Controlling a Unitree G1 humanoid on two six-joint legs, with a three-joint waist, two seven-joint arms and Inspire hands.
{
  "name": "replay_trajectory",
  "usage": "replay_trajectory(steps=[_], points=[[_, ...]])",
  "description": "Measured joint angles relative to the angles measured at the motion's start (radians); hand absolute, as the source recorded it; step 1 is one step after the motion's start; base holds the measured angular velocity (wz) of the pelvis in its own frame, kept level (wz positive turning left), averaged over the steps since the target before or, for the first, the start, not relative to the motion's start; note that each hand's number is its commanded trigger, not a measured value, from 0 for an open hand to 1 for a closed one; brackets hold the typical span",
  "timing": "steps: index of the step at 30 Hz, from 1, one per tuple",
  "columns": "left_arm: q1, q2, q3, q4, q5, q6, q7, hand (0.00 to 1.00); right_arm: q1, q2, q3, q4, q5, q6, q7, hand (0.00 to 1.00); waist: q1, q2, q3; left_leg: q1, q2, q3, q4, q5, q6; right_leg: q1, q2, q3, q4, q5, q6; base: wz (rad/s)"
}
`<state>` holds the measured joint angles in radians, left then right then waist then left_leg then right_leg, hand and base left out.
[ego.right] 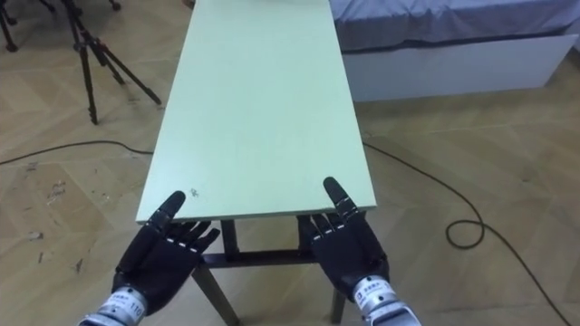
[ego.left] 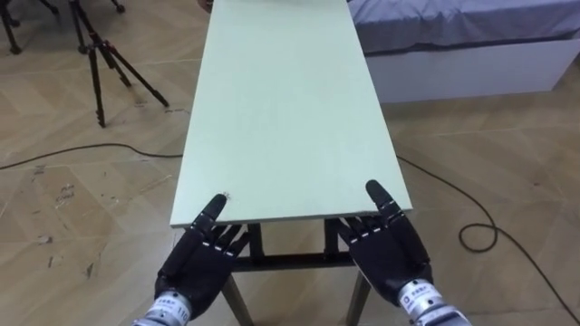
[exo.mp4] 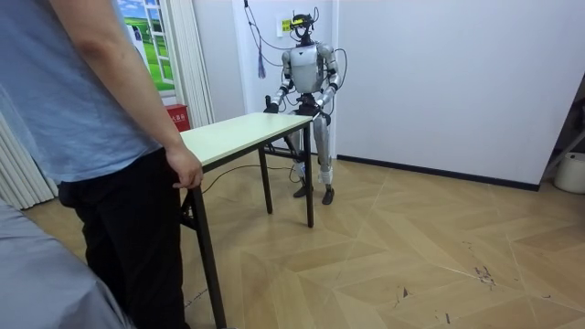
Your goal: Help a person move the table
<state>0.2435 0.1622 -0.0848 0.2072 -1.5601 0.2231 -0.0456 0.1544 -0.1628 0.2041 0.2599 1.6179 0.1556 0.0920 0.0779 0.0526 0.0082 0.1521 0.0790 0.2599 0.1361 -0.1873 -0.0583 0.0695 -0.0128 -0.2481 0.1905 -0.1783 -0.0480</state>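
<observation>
A long pale green table (ego.left: 285, 109) with dark legs runs away from me. My left hand (ego.left: 201, 258) is at its near left corner and my right hand (ego.left: 390, 244) at its near right corner. Each thumb lies on the top and the fingers reach under the edge, pinching the board. In the room view I stand at the table's (exo.mp4: 239, 132) far end by a white wall. A person stands at the other end with one hand (exo.mp4: 187, 172) gripping that edge.
A black tripod (ego.left: 100, 54) stands on the wooden floor left of the table. A bed (ego.left: 471, 45) lies to its right, with a dark cable (ego.left: 476, 231) looping on the floor. A white bin (exo.mp4: 571, 172) stands at the room view's right.
</observation>
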Motion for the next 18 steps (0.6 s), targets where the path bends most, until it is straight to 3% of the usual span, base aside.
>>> replay_trajectory(steps=[9,13,18], points=[[-0.010,-0.001,0.007,0.015,-0.003,0.020,0.019,0.00,-0.009,0.018,-0.026,-0.001,0.000,0.020,-0.015,0.00,-0.001,0.005,0.0037,-0.006,-0.001,-0.003,0.000,0.000,0.000,-0.002,0.000,-0.001,-0.005,0.000,0.001,0.00],[-0.025,-0.027,0.022,0.015,-0.019,0.019,0.044,0.00,-0.011,0.029,-0.030,-0.001,0.000,0.020,-0.016,0.00,0.000,0.005,0.0049,-0.006,-0.001,-0.004,0.000,0.000,0.000,-0.002,0.000,-0.001,-0.005,0.000,0.001,0.00],[-0.048,-0.032,0.025,0.003,-0.019,0.018,0.062,0.00,-0.015,0.039,-0.031,-0.001,-0.001,0.014,-0.016,0.00,-0.009,0.004,0.0055,-0.007,-0.001,-0.013,0.000,0.000,0.000,-0.003,0.000,-0.003,-0.005,0.000,0.001,0.02]])
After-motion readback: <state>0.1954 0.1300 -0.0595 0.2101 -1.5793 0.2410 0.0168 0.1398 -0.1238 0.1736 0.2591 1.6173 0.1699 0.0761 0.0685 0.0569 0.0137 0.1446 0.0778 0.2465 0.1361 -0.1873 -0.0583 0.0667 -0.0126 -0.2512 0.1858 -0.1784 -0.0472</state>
